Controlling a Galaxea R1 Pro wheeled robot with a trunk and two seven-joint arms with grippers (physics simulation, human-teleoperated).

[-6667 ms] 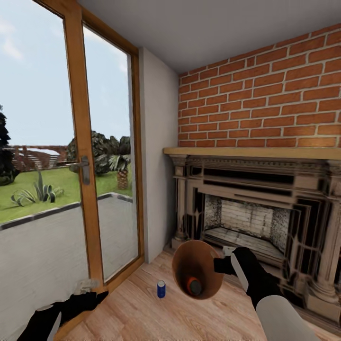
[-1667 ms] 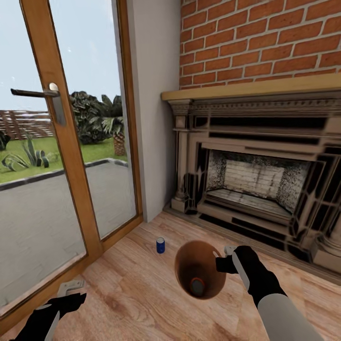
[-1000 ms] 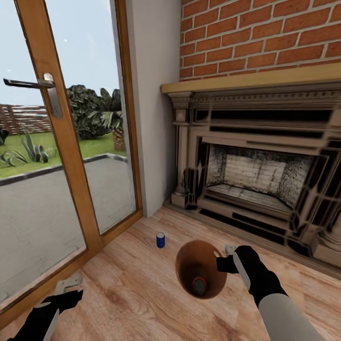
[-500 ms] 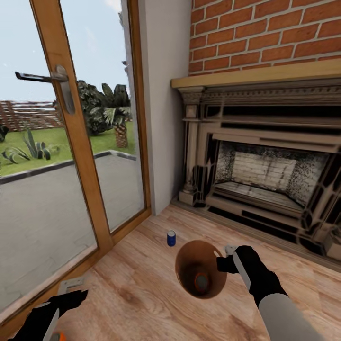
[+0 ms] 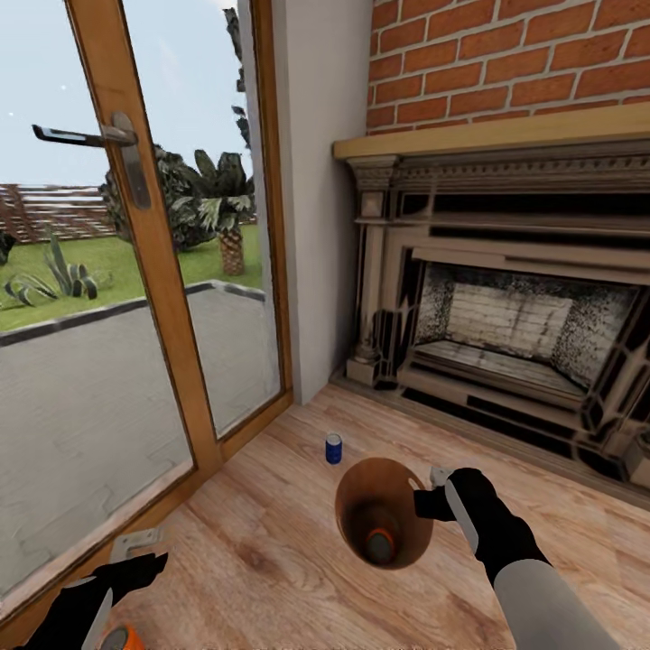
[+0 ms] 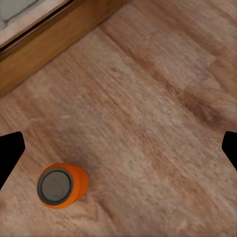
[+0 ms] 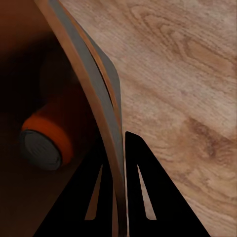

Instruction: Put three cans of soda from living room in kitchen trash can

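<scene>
My right gripper [image 5: 431, 496] is shut on the rim of the tash can [image 5: 359, 492], a dark bucket with a brown inside, tilted toward me above the wood floor. One orange can of soda [image 5: 379, 545] lies inside it; the right wrist view shows that can [image 7: 47, 140] behind the bucket wall [image 7: 94, 98], which is pinched between the fingers of the right gripper [image 7: 118, 163]. A blue can [image 5: 334, 449] stands upright on the floor just beyond the bucket. My left gripper [image 5: 135, 555] is open and low, over a second orange can [image 6: 61, 185] standing on the floor.
This is the living room. A wood-framed glass door [image 5: 135, 271] runs along the left, its frame meeting the floor near my left arm. An ornate fireplace [image 5: 506, 334] under a red-brick chimney [image 5: 515, 63] fills the right. Open wood floor [image 5: 271, 542] lies between them.
The camera has shifted, so the door, fireplace and blue can sit further right in the picture. An orange can has come into view at the lower left. Both arms hold their pose.
</scene>
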